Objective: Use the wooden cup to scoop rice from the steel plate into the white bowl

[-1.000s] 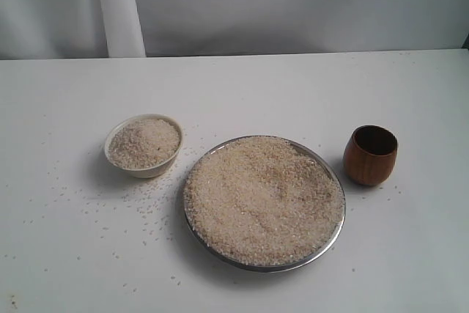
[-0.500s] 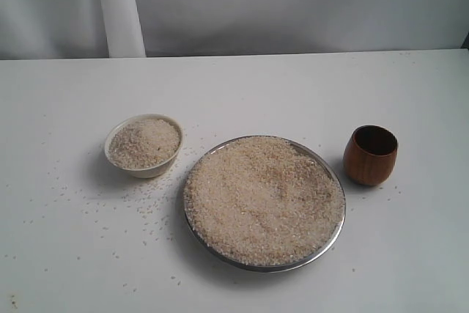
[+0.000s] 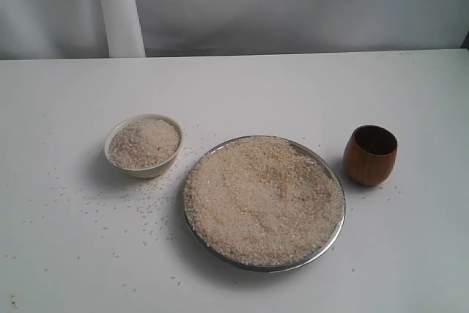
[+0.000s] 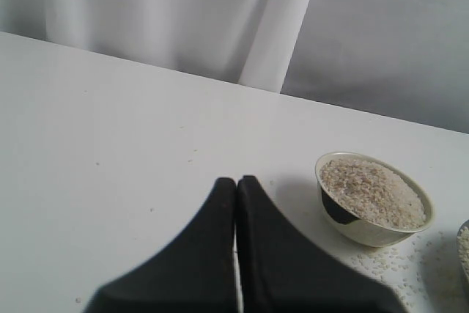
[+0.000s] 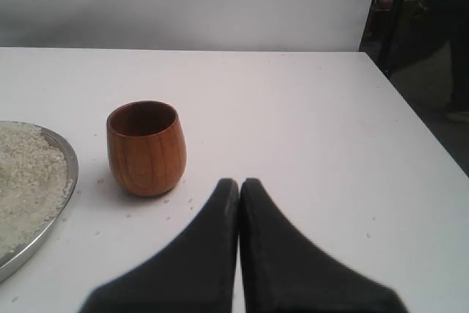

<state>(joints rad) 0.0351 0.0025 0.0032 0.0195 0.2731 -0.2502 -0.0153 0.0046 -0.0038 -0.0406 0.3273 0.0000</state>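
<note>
The table [image 3: 256, 86] lies bare from the dishes back to its far edge. The steel plate [image 3: 264, 268], heaped with rice [image 3: 264, 199], sits front-centre. The filled white bowl [image 3: 146, 168] stands near its left, with stray grains [image 3: 146, 207] around it. The wooden cup [image 3: 370, 163] stands upright just right of the plate, apart. The left tool [image 4: 236, 181] and the right tool [image 5: 239, 181] are clenched tip to tip, the right one near the cup.

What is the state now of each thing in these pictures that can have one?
steel plate: flat on the table, heaped with rice.
white bowl: upright, full of rice to about the rim.
wooden cup: upright, ungripped, no rice visible inside.
left gripper: shut, holding nothing.
right gripper: shut, holding nothing.
loose grains: scattered on the table around the white bowl.
</note>
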